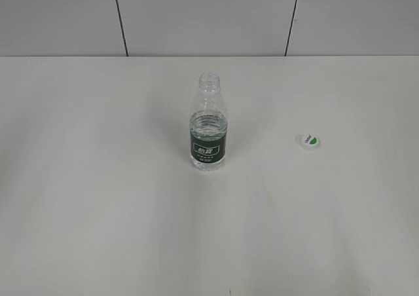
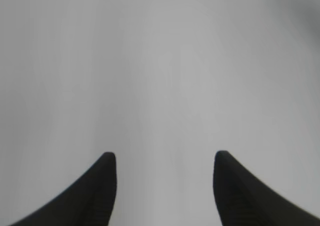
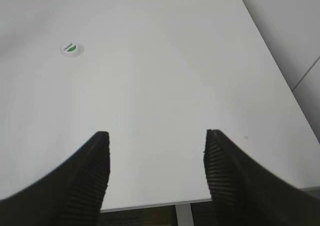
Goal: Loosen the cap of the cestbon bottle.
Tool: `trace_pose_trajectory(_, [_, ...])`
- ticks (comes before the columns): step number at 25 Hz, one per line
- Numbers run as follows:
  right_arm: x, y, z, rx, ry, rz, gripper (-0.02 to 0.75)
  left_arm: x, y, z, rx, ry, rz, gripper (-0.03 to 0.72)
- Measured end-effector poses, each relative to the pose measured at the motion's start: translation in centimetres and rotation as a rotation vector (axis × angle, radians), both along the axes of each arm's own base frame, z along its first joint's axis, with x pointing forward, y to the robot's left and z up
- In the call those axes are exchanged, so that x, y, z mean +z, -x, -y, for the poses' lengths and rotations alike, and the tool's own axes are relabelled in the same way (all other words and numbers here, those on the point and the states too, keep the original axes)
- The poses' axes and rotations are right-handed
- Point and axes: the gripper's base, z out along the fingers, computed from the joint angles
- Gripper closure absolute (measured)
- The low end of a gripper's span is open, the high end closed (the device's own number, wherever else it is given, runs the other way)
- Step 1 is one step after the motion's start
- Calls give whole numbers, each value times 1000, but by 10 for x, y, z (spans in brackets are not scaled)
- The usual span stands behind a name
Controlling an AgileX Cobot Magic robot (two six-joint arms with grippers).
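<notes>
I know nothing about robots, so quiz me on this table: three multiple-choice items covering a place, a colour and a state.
1. The small round white plastic cap lies where?
A on the bottle's neck
B on the table, right of the bottle
C in a gripper

2. The label band on the clear plastic water bottle is
A dark green
B red
C yellow

3. The right gripper is
A shut on the cap
B open, empty
C holding the bottle

Answers: 1 B, it rests apart on the white table. 2 A, green with white lettering. 3 B, fingers apart, nothing between.
</notes>
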Motion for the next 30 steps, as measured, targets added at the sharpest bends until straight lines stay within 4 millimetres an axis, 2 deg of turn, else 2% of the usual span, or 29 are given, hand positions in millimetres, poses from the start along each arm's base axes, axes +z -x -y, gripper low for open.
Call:
trace_pose_trajectory(7, [0, 0, 0, 0, 0, 0, 279, 7, 71, -6, 5, 11, 147, 299])
trace_pose_trajectory(16, [0, 0, 0, 0, 1, 0, 279, 16, 140, -12, 19, 23, 280, 299])
trace_pose_trajectory(22, [0, 0, 0, 0, 1, 0, 279, 17, 176, -15, 23, 35, 410, 299])
trace_pose_trajectory(27, [0, 0, 0, 0, 1, 0, 279, 13, 192, -16, 21, 46, 506, 299])
trace_pose_trajectory(30, [0, 0, 0, 0, 1, 0, 279, 0, 194, -15, 14, 62, 517, 300])
